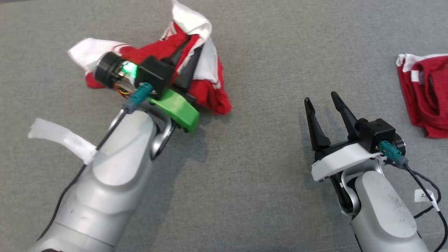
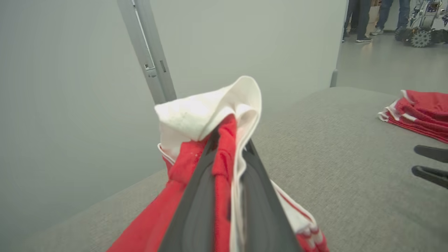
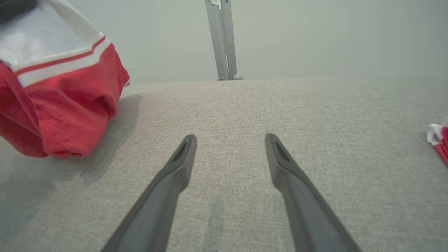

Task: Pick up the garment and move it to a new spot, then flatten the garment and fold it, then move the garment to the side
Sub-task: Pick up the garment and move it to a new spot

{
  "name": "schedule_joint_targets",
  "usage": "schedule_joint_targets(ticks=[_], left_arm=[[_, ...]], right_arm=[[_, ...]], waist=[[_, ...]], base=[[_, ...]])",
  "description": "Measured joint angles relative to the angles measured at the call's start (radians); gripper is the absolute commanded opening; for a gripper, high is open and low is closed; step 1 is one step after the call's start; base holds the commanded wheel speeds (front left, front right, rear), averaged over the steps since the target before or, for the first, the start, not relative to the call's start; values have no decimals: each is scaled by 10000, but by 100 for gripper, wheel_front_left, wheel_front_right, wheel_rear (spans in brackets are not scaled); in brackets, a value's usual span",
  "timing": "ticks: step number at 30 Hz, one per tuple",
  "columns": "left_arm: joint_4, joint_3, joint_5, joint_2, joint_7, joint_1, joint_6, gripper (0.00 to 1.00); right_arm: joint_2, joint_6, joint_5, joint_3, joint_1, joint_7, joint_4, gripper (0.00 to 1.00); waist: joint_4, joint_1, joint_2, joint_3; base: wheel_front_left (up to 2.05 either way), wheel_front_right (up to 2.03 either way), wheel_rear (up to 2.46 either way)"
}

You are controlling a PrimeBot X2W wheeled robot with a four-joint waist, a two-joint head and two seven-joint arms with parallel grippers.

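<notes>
– Grey fabric bench (image 1: 245, 182), pale wall behind. Where's the garment?
– Left side. The red-and-white garment (image 1: 210, 91) is bunched up, with a fold clamped between the left fingers (image 1: 189, 69), which are closed on it.
– And the right fingers (image 1: 314, 122)?
– Spread apart, holding nothing, above bare bench. Another red-and-white garment (image 1: 425, 94) lies well to their right.

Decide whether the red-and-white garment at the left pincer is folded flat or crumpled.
Crumpled: the garment bunches in loose folds, pinched in the shut left pincer.
</notes>
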Motion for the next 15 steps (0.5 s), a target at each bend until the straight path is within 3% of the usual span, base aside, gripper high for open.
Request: schedule_joint_targets(ticks=[2,8,9,10,11,15], left_arm=[[56,-924,-286,-451,2,-107,-10,0],[244,-2836,-807,-874,-2,-10,-29,2],[372,-2972,-884,-890,-4,65,-29,36],[577,-3014,-953,-901,-17,171,-31,92],[731,-2986,-1020,-886,-17,309,-31,100],[1106,-2614,-1047,-775,-15,778,-31,100]], right_arm=[[69,0,21,-48,3,0,0,100],[159,0,88,-142,26,0,17,100],[165,0,104,-151,35,0,25,100],[173,0,140,-155,44,0,29,100],[171,0,153,-163,58,0,36,100],[178,0,169,-238,273,0,58,100]], waist=[[-482,0,0,-48],[-1475,0,0,-106],[-1627,0,0,-118],[-1775,0,0,-133],[-1908,0,0,-151],[-2257,0,0,-334]], base=[[0,0,0],[0,0,0],[0,0,0],[0,0,0],[0,0,0],[0,0,0]])
